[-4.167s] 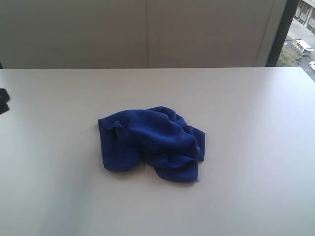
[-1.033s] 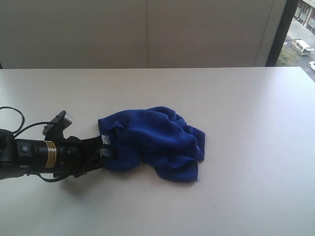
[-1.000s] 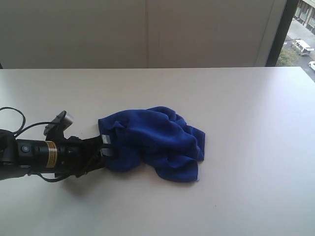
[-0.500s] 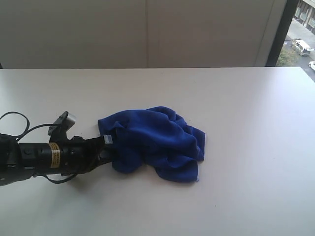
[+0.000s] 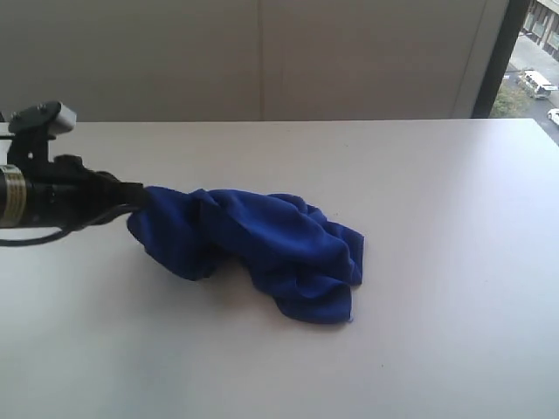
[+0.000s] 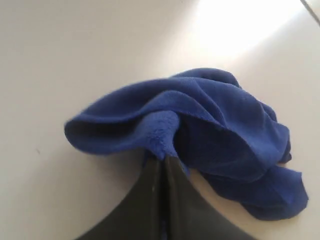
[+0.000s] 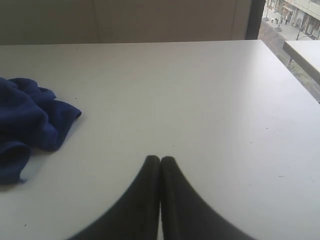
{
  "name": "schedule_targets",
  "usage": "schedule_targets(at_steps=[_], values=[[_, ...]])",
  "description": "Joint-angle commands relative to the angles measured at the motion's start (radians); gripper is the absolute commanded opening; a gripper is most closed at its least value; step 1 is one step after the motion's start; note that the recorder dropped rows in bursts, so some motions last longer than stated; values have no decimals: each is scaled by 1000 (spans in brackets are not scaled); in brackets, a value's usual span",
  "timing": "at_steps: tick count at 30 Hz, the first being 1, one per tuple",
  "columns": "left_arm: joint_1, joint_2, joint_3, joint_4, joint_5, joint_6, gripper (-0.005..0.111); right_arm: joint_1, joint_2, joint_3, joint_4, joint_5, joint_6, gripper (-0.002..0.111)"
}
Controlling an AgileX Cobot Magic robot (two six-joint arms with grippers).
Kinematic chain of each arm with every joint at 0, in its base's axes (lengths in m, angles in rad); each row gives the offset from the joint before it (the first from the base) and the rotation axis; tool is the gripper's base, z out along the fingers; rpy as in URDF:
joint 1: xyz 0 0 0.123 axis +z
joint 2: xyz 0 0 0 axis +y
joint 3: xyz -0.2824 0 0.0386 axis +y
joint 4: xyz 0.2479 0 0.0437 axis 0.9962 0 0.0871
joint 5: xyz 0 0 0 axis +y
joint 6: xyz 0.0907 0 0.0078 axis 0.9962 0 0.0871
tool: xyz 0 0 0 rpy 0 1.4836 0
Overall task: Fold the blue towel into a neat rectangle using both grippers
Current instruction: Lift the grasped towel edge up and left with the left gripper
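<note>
Grip check: left hand (image 6: 162,161) is clamped on a bunched fold at the blue towel's (image 5: 262,240) left end, holding it well above the table (image 5: 437,218); the rest lies crumpled mid-table. Meanwhile the right hand (image 7: 160,161), pressed together and empty, waits well off right. Danger: that's a fold, not a corner, so a pull may drag the whole heap or slip free.

exterior: raised, wide over table (image 5: 437,175) | wrists: low, close | shared: blue towel (image 5: 262,236)
</note>
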Motion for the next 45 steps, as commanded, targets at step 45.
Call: schedule_targets(at_steps=[45], values=[[-5, -251, -33, 241, 713, 525, 0, 8, 0, -46, 60, -168, 571, 0]])
